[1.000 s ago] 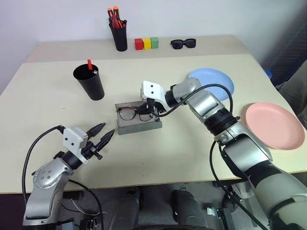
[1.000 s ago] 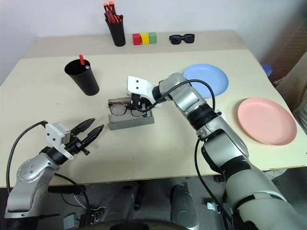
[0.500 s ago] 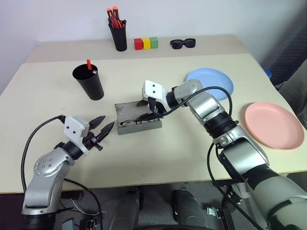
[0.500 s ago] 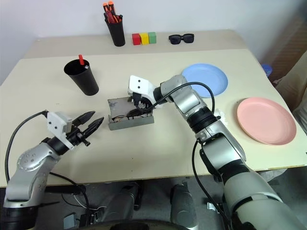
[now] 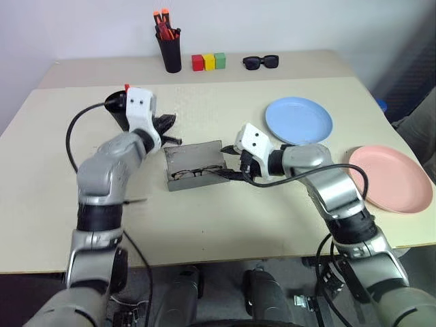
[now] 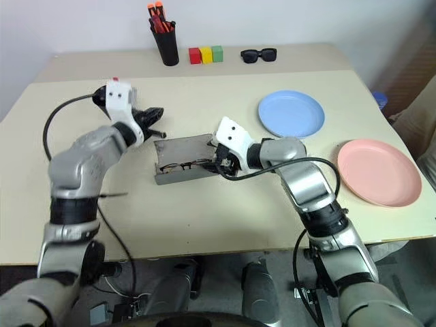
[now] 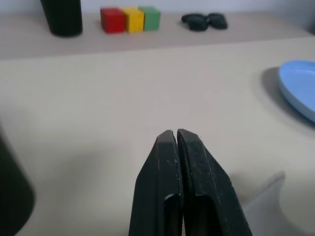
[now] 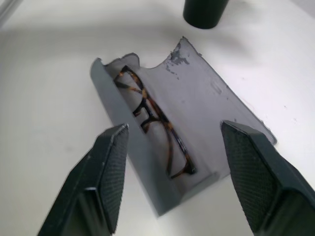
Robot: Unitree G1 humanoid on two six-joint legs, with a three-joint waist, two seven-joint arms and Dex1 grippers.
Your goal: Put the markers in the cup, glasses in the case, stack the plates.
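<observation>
Left gripper (image 5: 165, 122), fingers pressed together, empty, raised near the black cup, clear of the case; right gripper (image 6: 219, 163) spread wide, empty, alongside.

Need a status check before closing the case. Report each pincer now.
Left pincer: closed, holding nothing.
Right pincer: open, empty, over the glasses in the case.

Case (image 8: 162, 128): dull grey. Glasses (image 8: 152, 118): dark tortoise-mottled frame. Plates: light blue (image 5: 298, 120); salmon pink (image 5: 390, 178). Cup (image 8: 204, 12): black. Blocks (image 7: 130, 18): red, yellow, green. Bench (image 5: 225, 225): beige.
</observation>
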